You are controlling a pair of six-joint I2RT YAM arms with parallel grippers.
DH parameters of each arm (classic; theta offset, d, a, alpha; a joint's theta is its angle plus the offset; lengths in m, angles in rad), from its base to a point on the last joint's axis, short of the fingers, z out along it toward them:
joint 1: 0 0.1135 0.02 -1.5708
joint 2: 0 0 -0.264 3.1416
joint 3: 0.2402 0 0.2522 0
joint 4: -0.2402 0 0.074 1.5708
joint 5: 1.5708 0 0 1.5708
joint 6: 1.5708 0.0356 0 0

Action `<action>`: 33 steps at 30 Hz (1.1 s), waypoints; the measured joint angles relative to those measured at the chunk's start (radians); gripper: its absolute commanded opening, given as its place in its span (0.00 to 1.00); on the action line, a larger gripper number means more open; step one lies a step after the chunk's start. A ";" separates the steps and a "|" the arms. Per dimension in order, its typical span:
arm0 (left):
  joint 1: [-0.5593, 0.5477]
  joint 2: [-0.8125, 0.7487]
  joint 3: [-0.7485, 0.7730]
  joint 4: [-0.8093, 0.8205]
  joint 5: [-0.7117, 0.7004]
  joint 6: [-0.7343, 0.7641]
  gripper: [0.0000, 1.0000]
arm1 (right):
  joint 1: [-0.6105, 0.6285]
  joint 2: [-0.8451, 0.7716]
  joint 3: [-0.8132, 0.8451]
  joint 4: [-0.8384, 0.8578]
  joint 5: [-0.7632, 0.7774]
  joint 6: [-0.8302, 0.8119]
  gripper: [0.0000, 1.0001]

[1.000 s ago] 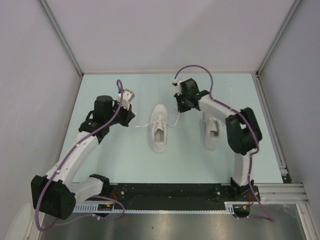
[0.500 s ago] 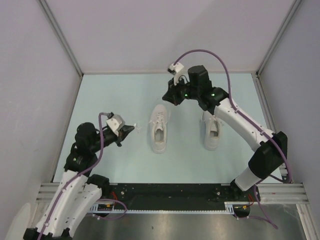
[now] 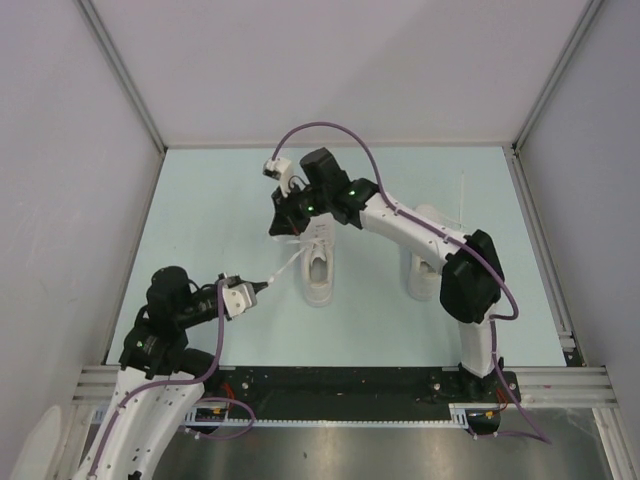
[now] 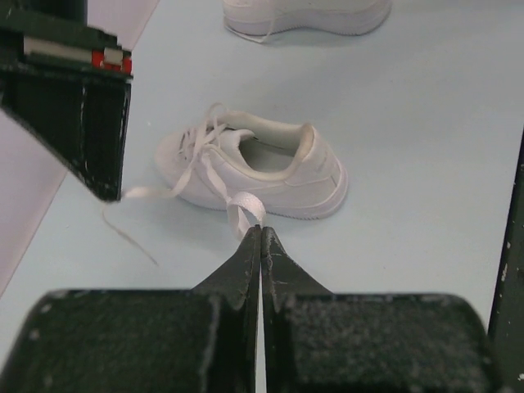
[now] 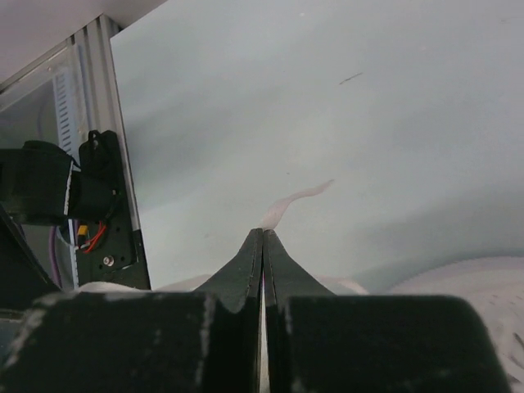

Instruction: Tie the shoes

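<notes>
The right arm [image 3: 400, 220] crosses above both shoes [image 3: 320, 275], partly covering them; the far table [image 3: 220, 180] lies open.

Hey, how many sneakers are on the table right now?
2. One white sneaker lies in the middle; the second sneaker lies to its right, partly covered by the right arm. No others show.

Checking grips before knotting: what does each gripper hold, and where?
Left gripper pinches one thin white lace of the middle white sneaker; right gripper pinches its other lace, short of the free end.
</notes>
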 measured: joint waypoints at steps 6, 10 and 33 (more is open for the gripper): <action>-0.020 -0.006 -0.035 -0.055 0.024 0.048 0.00 | 0.073 0.080 0.012 0.006 -0.027 0.018 0.00; -0.032 -0.007 -0.050 -0.093 0.027 0.072 0.00 | 0.098 0.139 0.031 0.016 -0.041 0.035 0.00; -0.037 -0.032 -0.054 -0.161 0.040 0.136 0.00 | 0.116 0.256 0.182 -0.076 -0.126 0.052 0.60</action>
